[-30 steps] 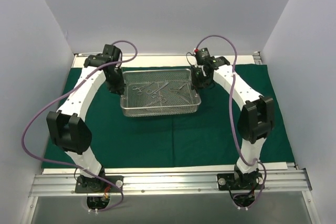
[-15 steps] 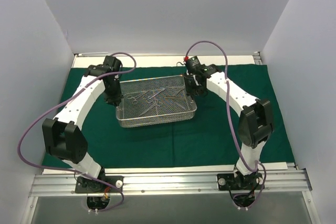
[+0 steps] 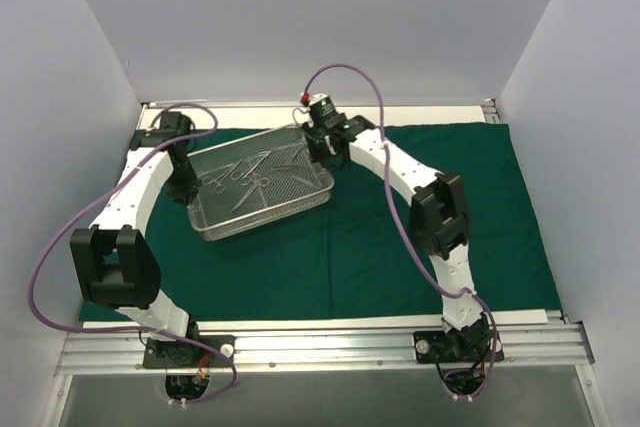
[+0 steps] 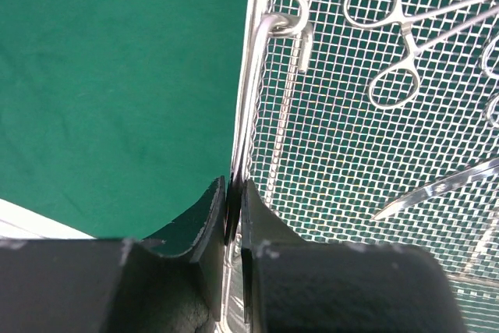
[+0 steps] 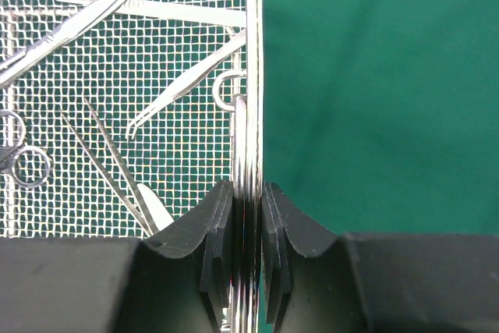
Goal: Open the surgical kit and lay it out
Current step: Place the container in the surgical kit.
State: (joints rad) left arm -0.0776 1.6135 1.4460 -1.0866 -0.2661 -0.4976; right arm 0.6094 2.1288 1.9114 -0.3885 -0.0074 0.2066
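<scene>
Since both arms share one load, the step in hand, as I judge it, is carrying the wire-mesh tray [image 3: 268, 211] to its place on the green cloth [image 3: 400, 247], and doing it well means moving the two ends together at one height and one pace. The left gripper [image 4: 232, 212] is closed almost flat on the tray's left end wall, its fingers [image 4: 204, 228] nipping the thin rim from outside and inside just below the wire handle [image 4: 282, 23]. The right gripper [image 5: 248, 220] is closed the same way on the opposite end wall, apparently with that end's folded handle caught in the pinch. Such narrow pinches on wire give little resistance to twisting, so any lag of one arm would likely rack the tray or let it slip. A level, slow carry and a set-down of both ends at once, before either jaw lets go, seems wisest. From above, the tray sits askew over the far left part of the cloth, its right end farther back than its left. Whether it is clear of the cloth I cannot tell. Inside, the instruments lie loose and flat on the mesh floor: ring-handled forceps [image 4: 396, 43] near the left end, curved-tip tweezers [image 5: 183, 87] and a long flat-handled tool [image 5: 74, 25] near the right end, with scissor rings [image 5: 27, 165] at the edge of that view. Some cross one another, and a tilt would probably slide them into a heap against one wall. The cloth itself lies open and smooth.
</scene>
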